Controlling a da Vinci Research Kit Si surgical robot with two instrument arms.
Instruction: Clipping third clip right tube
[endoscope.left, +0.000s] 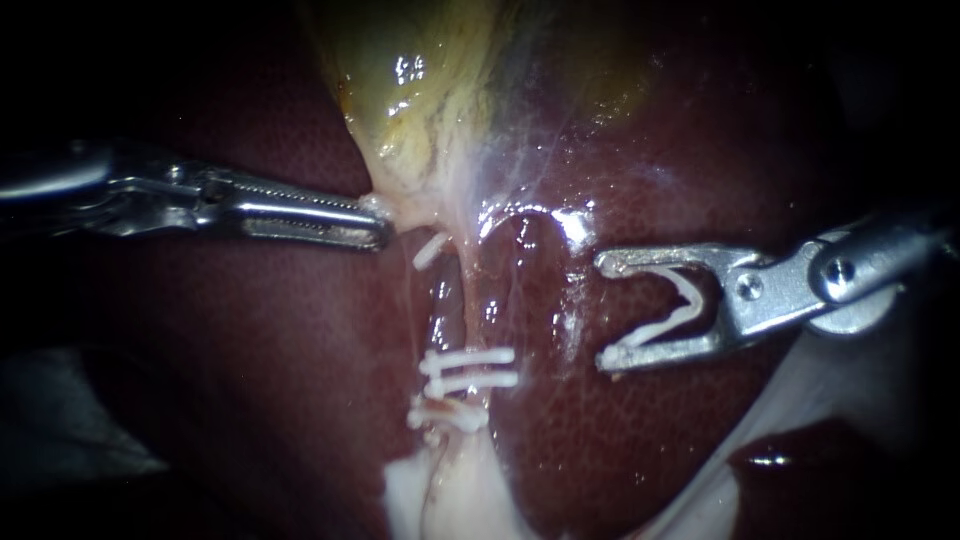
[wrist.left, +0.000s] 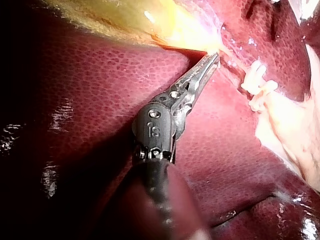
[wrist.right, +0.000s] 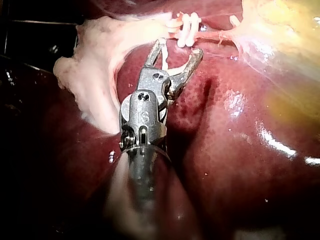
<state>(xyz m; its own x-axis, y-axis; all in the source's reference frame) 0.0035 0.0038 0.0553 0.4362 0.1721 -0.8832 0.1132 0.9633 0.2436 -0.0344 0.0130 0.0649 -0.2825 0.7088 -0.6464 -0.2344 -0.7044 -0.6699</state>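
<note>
Dark red liver fills the background, with the gallbladder above. The left instrument has its jaws closed, seemingly pinching the gallbladder's pale neck. The right instrument holds its jaws wide, a white clip seated between them and touching both. It sits apart, to the right of the tube, which already carries clips.

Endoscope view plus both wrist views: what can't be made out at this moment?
- Endoscope view: pale tissue hides how the left instrument meets the gallbladder.
- Endoscope view: the right instrument, holding a loaded clip, has its shaft cut off by the edge.
- Right wrist view: the applied clips bunch together, too small to count.
</note>
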